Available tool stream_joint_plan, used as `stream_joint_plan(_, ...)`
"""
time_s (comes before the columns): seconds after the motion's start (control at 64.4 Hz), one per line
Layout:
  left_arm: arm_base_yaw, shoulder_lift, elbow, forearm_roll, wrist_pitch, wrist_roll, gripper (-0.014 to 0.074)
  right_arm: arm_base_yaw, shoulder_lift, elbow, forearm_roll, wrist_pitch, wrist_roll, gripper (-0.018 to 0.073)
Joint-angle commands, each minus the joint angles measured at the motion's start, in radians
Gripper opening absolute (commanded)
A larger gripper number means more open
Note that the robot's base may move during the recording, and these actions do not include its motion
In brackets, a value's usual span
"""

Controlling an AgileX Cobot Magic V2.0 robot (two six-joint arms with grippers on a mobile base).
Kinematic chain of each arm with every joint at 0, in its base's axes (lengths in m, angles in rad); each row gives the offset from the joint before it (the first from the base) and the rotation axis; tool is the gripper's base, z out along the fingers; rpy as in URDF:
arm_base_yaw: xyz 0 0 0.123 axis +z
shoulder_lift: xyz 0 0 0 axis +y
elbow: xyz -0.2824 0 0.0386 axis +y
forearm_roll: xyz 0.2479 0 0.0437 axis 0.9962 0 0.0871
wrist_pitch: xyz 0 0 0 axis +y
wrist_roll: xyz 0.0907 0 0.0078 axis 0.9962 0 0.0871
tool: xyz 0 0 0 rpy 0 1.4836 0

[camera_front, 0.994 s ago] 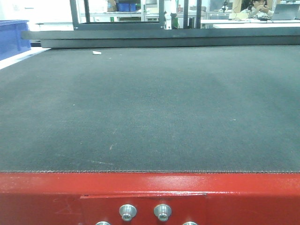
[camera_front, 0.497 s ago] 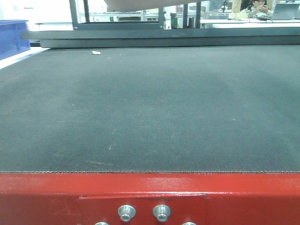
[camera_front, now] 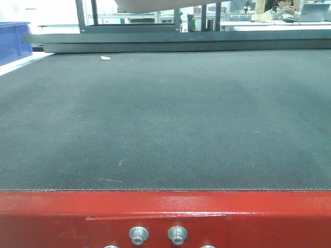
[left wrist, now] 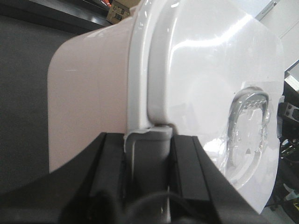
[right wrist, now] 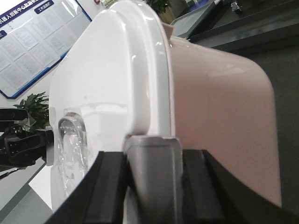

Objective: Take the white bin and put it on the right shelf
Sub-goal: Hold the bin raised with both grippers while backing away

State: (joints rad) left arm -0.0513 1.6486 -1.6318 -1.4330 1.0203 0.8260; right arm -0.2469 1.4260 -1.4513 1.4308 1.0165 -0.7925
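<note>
The white bin is held lifted between my two grippers. In the left wrist view its pale pinkish side (left wrist: 88, 93) and white end wall fill the frame, and my left gripper (left wrist: 148, 156) is shut on its rim band. In the right wrist view my right gripper (right wrist: 153, 163) is shut on the rim of the other end of the bin (right wrist: 219, 116). In the front view only the bin's underside (camera_front: 147, 4) shows at the top edge. The right shelf is out of view.
A red-framed table (camera_front: 258, 212) with a dark mat (camera_front: 165, 119) lies right ahead and below. A small white scrap (camera_front: 105, 58) lies on the mat far left. A blue bin (camera_front: 11, 41) stands at the far left. A person (camera_front: 283, 6) sits at a back desk.
The bin's underside has come into the top edge of the front view. The table view has shifted slightly, and the blue bin has slid left in the frame.
</note>
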Motion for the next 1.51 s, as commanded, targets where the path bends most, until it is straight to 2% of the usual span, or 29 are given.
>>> stream_joint_plan(0.0, -0.080, -0.055, -0.034, -0.115, 0.288, 0.048, -0.0126, 0.048, -0.049, -0.028, 0.121, 0.273, -0.010, 0.0059)
stream_joint_plan(1.492, -0.080, -0.055, -0.034, -0.115, 0.288, 0.048, -0.0126, 0.048, -0.049, -0.028, 0.122, 0.271, -0.010, 0.0059)
